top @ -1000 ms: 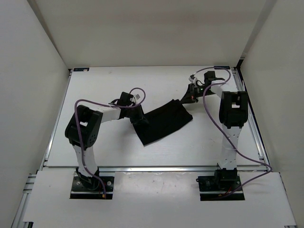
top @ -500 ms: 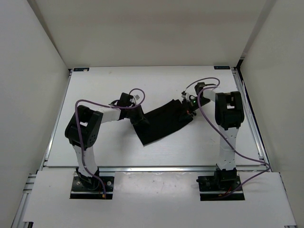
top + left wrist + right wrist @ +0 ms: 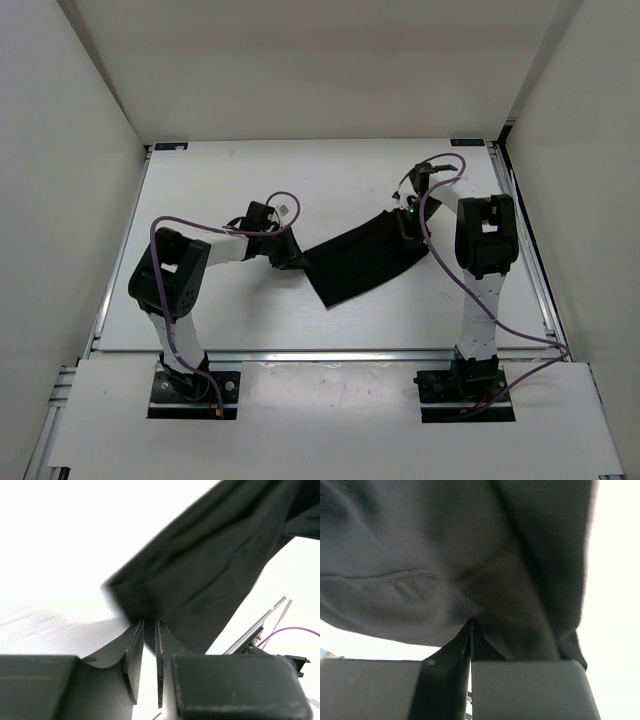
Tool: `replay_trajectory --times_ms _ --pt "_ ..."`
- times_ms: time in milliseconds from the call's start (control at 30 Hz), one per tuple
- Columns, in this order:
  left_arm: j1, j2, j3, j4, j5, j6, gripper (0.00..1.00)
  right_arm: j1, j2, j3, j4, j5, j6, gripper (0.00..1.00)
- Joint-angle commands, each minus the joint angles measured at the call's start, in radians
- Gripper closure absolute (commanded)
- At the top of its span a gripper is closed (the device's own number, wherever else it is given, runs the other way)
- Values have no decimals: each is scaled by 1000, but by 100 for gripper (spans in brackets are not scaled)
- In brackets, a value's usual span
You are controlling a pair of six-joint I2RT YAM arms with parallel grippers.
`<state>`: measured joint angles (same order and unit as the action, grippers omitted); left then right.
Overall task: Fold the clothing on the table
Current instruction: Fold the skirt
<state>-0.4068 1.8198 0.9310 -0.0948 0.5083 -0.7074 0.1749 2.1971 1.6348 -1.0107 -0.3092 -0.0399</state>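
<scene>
The black clothing [image 3: 362,262] lies as a slanted band in the middle of the white surface [image 3: 220,180], stretched between the two arms; only the top view shows this. The left gripper [image 3: 288,257] meets its left end. The left wrist view shows the jaws nearly together, with their tips over the cloth's end edge. The right gripper [image 3: 408,215] is at the upper right end. Its wrist view shows jaws pressed together on a fold, and a seam line crossing the fabric.
</scene>
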Motion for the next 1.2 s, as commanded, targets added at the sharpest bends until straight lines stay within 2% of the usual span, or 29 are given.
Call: replay_trajectory --times_ms 0,133,233,300,333,367,400,467,567,633,700,767,800,833,1033,1167 --pt "14 -51 -33 23 -2 6 74 -35 -8 3 -28 304 -81 100" --pt "11 -66 -37 35 9 16 75 -45 -46 60 -40 371 -84 100" --pt "5 -89 -12 -8 7 69 80 -25 -86 189 -26 284 -107 99" --pt "-12 -140 26 -97 -62 141 84 -15 -112 269 -40 196 -146 92" --pt "-32 -174 60 -106 -70 205 87 -12 -132 308 -45 123 -167 83" --pt "-53 -181 107 -147 -100 274 95 -11 -154 324 -60 51 -173 71" --pt "-65 -204 132 -210 -149 351 99 -2 -166 332 -66 -3 -187 67" --pt "-79 -180 233 -320 -191 434 99 9 -204 320 -89 -63 -205 60" --pt "-57 -75 348 -399 -160 506 77 24 -266 246 -109 -87 -235 59" --pt "-47 22 428 -488 -145 537 56 29 -321 185 -83 -68 -248 59" --pt "-47 93 483 -536 -183 563 45 37 -382 122 -71 -61 -262 60" --pt "-32 124 476 -508 -217 524 18 34 -408 80 -63 -73 -265 60" --pt "-38 148 494 -522 -218 531 12 29 -434 62 -65 -79 -270 60" --pt "-41 159 506 -532 -221 548 1 34 -454 41 -62 -85 -273 60" --pt "-26 205 542 -500 -173 545 1 -14 -500 -12 -66 -97 -281 60" --pt "-6 219 531 -450 -76 502 1 -66 -513 -36 -71 -102 -290 60"
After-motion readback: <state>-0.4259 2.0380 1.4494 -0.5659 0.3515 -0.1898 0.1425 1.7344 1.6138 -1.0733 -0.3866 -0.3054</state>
